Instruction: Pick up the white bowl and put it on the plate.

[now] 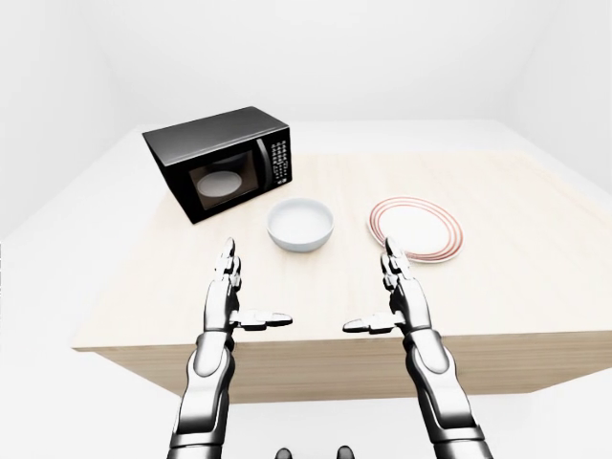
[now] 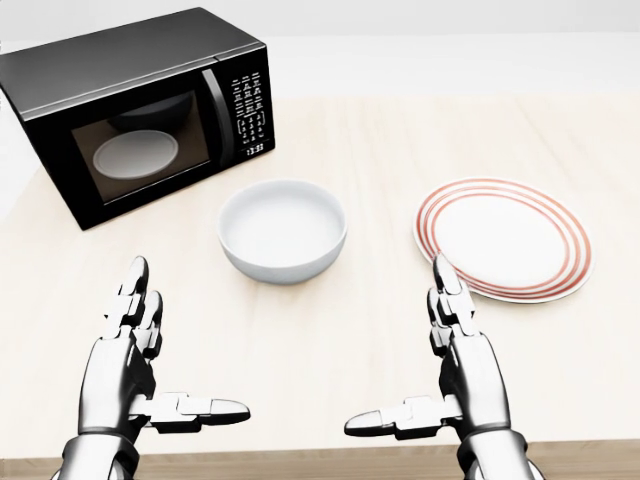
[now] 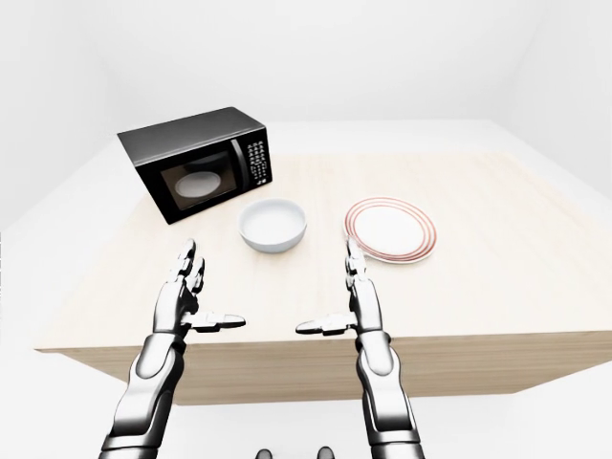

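The white bowl [image 2: 283, 229] stands upright and empty on the wooden table [image 2: 400, 140], near the middle of the head view. To its right lies the white plate [image 2: 503, 239] with red rings, apart from the bowl. My left hand [image 2: 165, 350] hovers low at the bottom left, fingers straight and thumb out, open and holding nothing. My right hand [image 2: 420, 355] mirrors it at the bottom right, open, its fingertips just short of the plate's near rim. Both hands are below the bowl in the view, not touching it.
A black microwave [image 2: 140, 110] with a closed door stands at the upper left, close to the bowl. The table's near edge [image 1: 325, 342] runs just under my wrists. White floor surrounds the table.
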{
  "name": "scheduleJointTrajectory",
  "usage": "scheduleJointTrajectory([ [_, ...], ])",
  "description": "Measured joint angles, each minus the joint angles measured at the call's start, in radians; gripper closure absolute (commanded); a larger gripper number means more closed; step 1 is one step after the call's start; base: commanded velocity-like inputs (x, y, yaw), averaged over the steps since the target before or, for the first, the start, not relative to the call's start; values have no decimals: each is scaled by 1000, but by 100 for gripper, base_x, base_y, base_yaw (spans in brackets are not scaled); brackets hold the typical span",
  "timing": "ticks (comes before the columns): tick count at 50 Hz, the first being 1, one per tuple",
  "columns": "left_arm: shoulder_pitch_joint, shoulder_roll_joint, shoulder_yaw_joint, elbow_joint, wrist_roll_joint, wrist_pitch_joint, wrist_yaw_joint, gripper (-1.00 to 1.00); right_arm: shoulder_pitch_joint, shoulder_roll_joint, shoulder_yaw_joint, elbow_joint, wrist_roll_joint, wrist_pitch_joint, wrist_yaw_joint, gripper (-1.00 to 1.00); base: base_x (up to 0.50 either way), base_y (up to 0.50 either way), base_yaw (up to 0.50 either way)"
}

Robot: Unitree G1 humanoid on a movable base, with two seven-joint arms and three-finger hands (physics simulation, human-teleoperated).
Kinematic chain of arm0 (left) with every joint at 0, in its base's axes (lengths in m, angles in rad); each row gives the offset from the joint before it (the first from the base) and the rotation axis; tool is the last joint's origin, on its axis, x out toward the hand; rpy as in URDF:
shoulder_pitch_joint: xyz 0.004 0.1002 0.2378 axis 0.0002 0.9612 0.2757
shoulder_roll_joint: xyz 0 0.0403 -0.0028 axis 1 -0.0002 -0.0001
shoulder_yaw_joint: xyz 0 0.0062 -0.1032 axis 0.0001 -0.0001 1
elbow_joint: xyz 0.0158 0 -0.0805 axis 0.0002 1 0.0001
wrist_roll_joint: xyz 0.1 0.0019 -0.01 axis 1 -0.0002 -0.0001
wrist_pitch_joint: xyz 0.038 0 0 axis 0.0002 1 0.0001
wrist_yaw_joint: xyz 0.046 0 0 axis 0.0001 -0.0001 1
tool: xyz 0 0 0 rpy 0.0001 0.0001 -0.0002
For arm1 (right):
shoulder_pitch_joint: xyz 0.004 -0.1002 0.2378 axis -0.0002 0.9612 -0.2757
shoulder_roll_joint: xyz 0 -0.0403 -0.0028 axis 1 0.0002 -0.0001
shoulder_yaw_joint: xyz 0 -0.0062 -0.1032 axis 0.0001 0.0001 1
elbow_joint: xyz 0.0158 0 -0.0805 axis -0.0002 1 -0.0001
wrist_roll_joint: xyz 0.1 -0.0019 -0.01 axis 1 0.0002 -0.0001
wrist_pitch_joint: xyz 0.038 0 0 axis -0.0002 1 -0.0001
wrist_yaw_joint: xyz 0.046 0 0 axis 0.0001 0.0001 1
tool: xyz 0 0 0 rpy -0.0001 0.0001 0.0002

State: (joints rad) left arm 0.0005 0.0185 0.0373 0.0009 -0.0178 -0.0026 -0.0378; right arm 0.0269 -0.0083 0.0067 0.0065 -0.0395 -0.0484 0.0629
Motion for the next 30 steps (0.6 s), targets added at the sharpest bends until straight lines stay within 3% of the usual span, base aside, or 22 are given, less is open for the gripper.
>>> scheduleJointTrajectory([
  [5, 0, 0, 0, 0, 0, 0, 0, -100, -2, 0, 0, 7, -1, -4, 0, -100, 0, 30, 0],
  [30, 0, 0, 0, 1, 0, 0, 0, -100, -12, 4, 9, 31, -1, 15, 5, -100, 4, 0, 0],
])
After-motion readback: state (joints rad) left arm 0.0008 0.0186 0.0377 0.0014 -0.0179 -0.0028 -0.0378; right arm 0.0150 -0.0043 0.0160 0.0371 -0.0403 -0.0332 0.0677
